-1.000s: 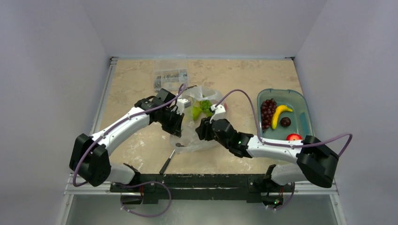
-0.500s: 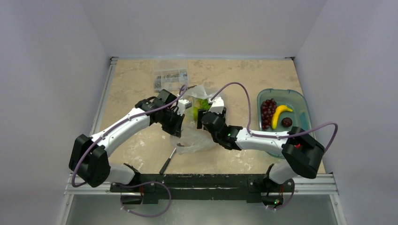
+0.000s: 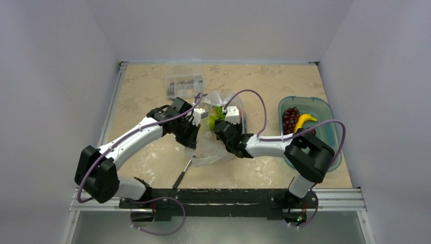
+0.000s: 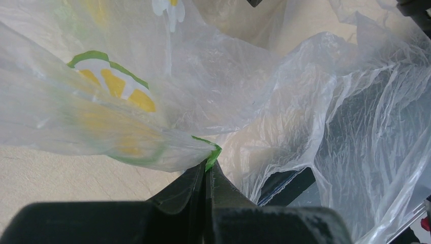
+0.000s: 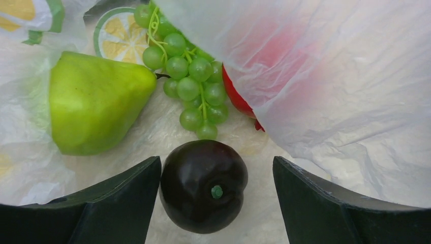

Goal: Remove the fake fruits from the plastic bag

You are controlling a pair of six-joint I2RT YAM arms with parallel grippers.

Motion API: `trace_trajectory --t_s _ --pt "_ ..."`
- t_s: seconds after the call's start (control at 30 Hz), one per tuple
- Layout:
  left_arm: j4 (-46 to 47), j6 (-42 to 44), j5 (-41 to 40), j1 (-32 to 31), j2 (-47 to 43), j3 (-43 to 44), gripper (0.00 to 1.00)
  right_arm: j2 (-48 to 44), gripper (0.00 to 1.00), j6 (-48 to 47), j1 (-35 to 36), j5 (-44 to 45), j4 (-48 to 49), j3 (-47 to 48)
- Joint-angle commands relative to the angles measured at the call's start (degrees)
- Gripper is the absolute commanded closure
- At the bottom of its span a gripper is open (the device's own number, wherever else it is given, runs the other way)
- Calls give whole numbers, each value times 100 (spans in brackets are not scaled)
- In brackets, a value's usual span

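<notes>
Mid-table, plastic bag (image 3: pixel 208 152) is pinched by L gripper (image 4: pixel 206 169); R gripper (image 5: pixel 216 188) jaws are spread round bagged dark plum (image 5: pixel 203 195). Green fruit (image 5: pixel 94 101), green grapes (image 5: pixel 190 76) & red fruit (image 5: pixel 236 96) are left inside; banana (image 3: pixel 304 121) & purple grapes (image 3: pixel 290 118) are laid in bin (image 3: pixel 325 114) at right edge.

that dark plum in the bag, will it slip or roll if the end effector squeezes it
Likely slippery: the dark plum is glossy and round, so it may squirt out of a pinch. It would probably roll if nudged, lying loose on the thin plastic bag. It looks rigid, so unlikely to crush.
</notes>
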Motion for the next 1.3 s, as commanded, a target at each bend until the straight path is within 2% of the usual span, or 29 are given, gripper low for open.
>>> trace_trajectory --t_s 0.0,0.37,0.5,0.7,0.97,1.27 --pt "-4 144 -58 -34 -118 221 100 167 26 -89 -23 202 103 332" --pt "-25 162 -52 -40 -109 230 100 214 67 -283 -23 -440 353 450" --pt "-33 157 -57 -49 -89 245 100 -128 84 -464 -23 -792 528 374" --pt "-24 170 -130 -55 -129 239 100 -908 100 -629 -23 -1605 953 59" --pt "-11 154 -231 -53 -172 236 100 -1870 100 -761 -23 -2851 1466 -328" --pt "15 129 -365 -55 -224 248 100 -3203 100 -964 -23 -3446 1015 -335"
